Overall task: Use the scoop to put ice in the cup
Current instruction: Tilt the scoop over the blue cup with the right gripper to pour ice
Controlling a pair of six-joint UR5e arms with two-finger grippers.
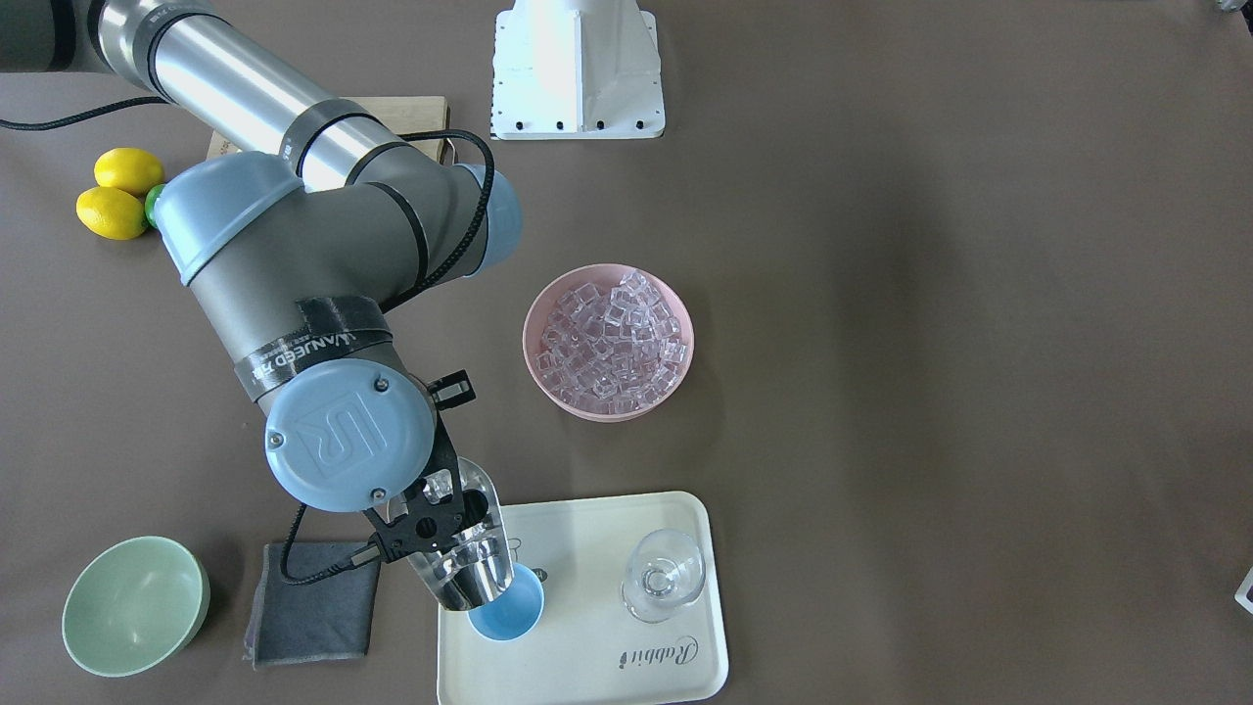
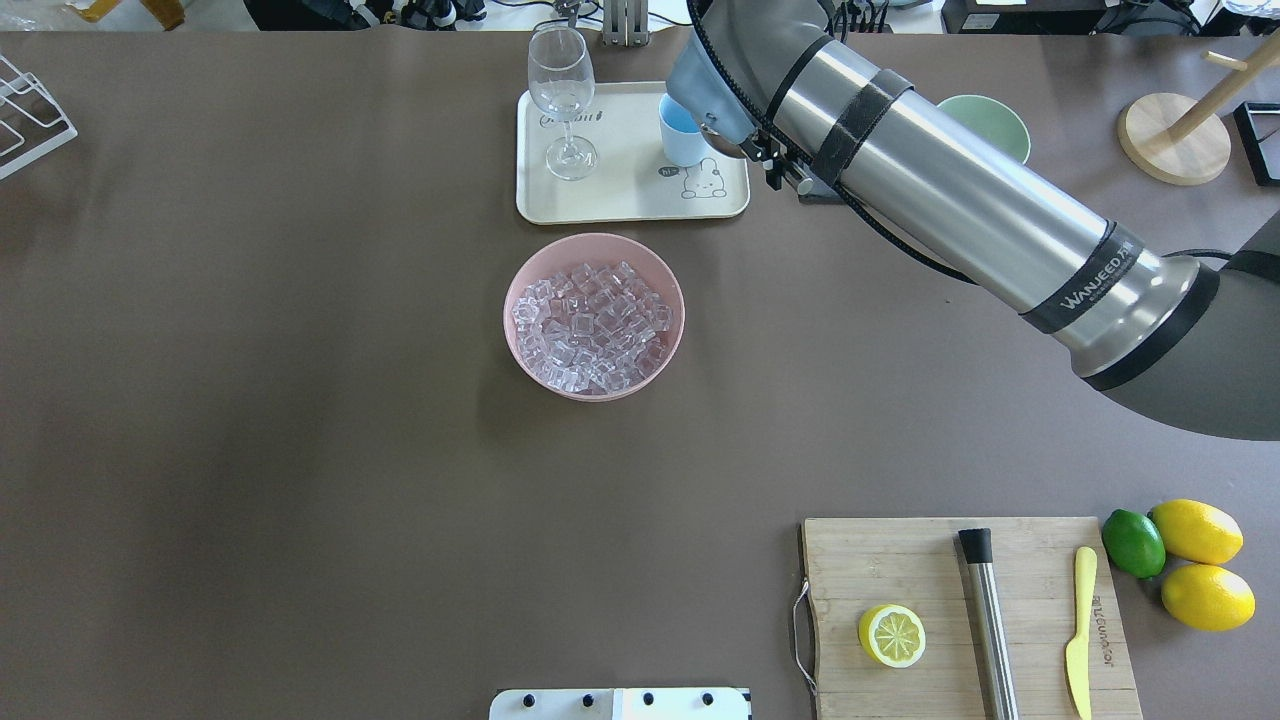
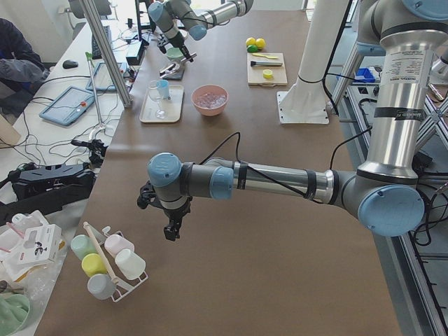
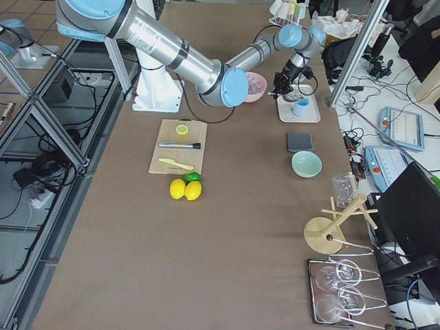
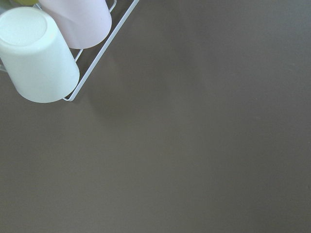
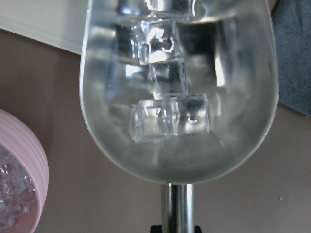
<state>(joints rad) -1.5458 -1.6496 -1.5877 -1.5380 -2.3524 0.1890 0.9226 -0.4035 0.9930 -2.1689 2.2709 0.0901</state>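
My right gripper (image 1: 426, 514) is shut on the handle of the shiny steel scoop (image 1: 470, 558). The scoop is tilted, with its open end over the rim of the light-blue cup (image 1: 509, 612) on the cream tray (image 1: 607, 676). In the right wrist view several clear ice cubes (image 6: 167, 119) lie in the scoop's trough (image 6: 180, 160). More ice (image 1: 609, 338) fills the pink bowl (image 1: 533, 338) mid-table. My left gripper (image 3: 171, 227) hangs far away at the table's left end; I cannot tell whether it is open or shut.
A wine glass (image 1: 664, 576) stands on the tray beside the cup. A pale green bowl (image 1: 132, 605) and a grey cloth (image 1: 313, 602) lie past the tray. A cutting board (image 2: 960, 610) holds a rod, a knife and a lemon half. A cup rack (image 5: 43, 53) sits near the left gripper.
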